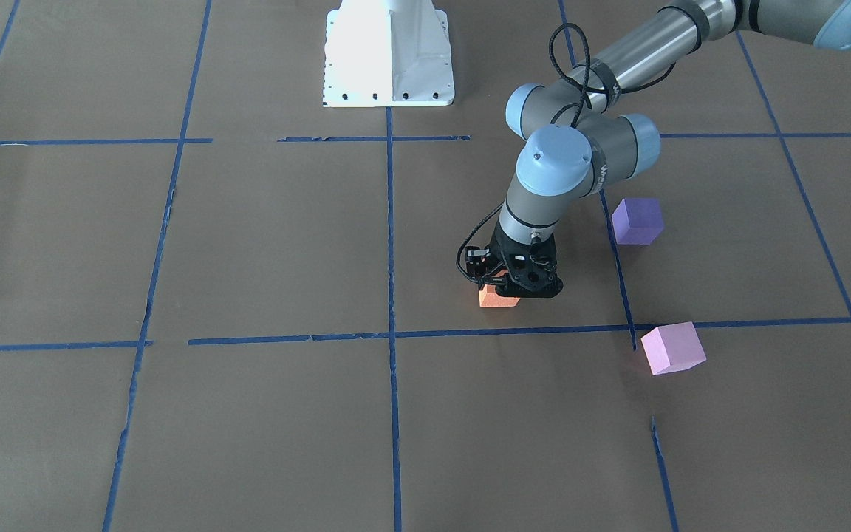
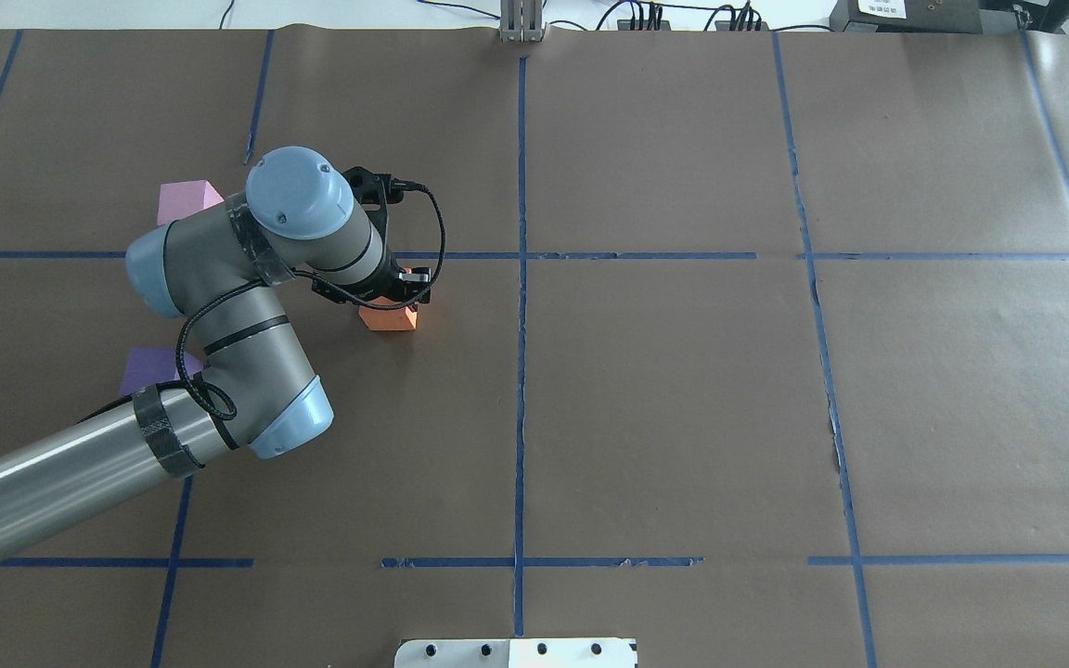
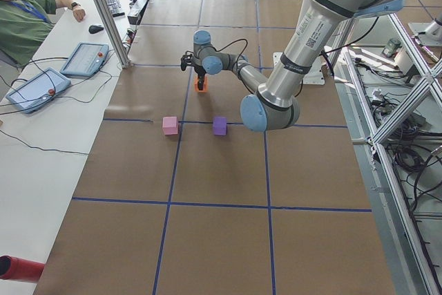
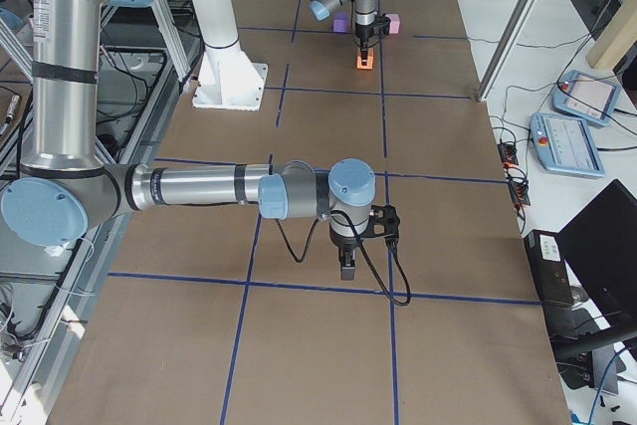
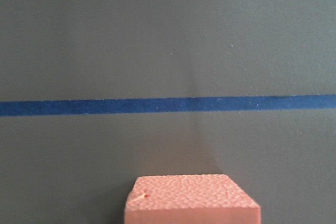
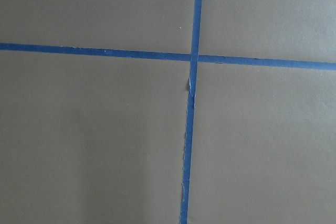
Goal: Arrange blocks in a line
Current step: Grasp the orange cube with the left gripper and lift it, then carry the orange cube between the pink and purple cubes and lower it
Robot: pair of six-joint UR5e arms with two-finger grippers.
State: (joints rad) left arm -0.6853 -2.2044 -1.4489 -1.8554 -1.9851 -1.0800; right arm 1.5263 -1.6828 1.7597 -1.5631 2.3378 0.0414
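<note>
The orange block (image 1: 498, 298) sits on the brown table just behind a blue tape line. My left gripper (image 1: 508, 290) stands upright over it, and the fingers are closing on it. It also fills the bottom edge of the left wrist view (image 5: 192, 200). The dark purple block (image 1: 637, 221) and the light pink block (image 1: 673, 347) lie apart to the right, with a tape line between them. My right gripper (image 4: 346, 268) hangs high over a tape crossing, far from the blocks. It shows only in the exterior right view, empty, and I cannot tell whether it is open or closed.
Blue tape lines (image 1: 391, 332) divide the table into squares. The white robot base (image 1: 388, 59) stands at the far middle edge. An operator (image 3: 27, 22) sits by two tablets (image 3: 38, 88) on a side bench beyond the table.
</note>
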